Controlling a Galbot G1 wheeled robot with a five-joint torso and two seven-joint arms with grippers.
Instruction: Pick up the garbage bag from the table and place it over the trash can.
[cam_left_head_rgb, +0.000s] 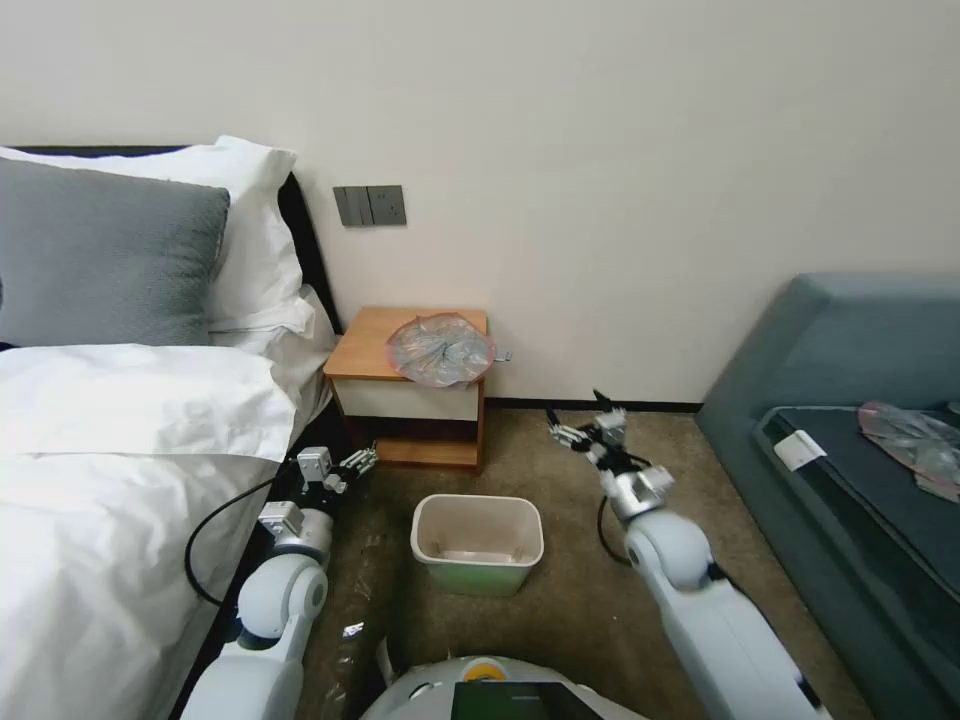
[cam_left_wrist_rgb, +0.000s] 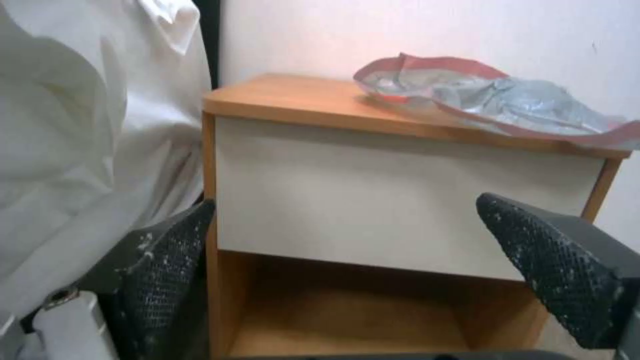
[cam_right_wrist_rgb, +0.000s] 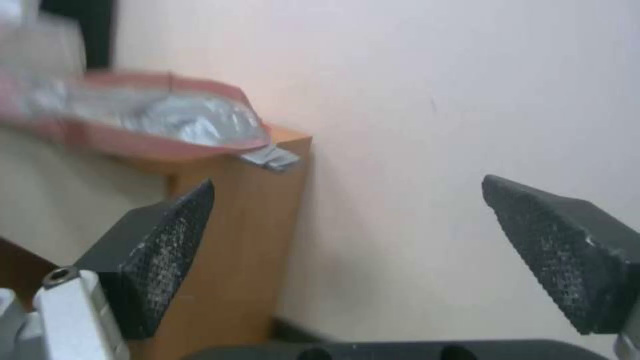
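White bedding on the bed (cam_left_head_rgb: 110, 470) is seen along the robot's left, with a grey pillow (cam_left_head_rgb: 100, 255) and white pillows at the head end. Grey-blue sofa (cam_left_head_rgb: 860, 400) is seen on the right, with a flat grey-and-pink plastic sheet (cam_left_head_rgb: 915, 440) lying on its seat. Brown carpet (cam_left_head_rgb: 570, 600) covers the floor between them.

Orange-brown wood surface (cam_left_head_rgb: 370, 345) is set against the wall beside the bed; white drawer front and a low shelf are seen below the top. Garbage bag (cam_left_head_rgb: 441, 349) is lying crumpled on that surface, toward the side away from the bed, its pinkish-red rim overhanging the front edge slightly. In the right wrist view the bag (cam_right_wrist_rgb: 167, 117) is seen reaching the surface's corner.

Trash can (cam_left_head_rgb: 478, 542) is standing upright on the carpet in front of the surface, well apart from it, cream-white inside, pale green outside, nothing in it as far as can be seen.

Left end effector (cam_left_head_rgb: 350, 468) is held low beside the bed, near the surface's lower shelf, pointed at the drawer front; fingers (cam_left_wrist_rgb: 167, 270) are spread apart, nothing between them. Right end effector (cam_left_head_rgb: 580, 420) is held above the carpet to the right of the surface, not touching it; fingers (cam_right_wrist_rgb: 160, 255) are apart, nothing gripped.
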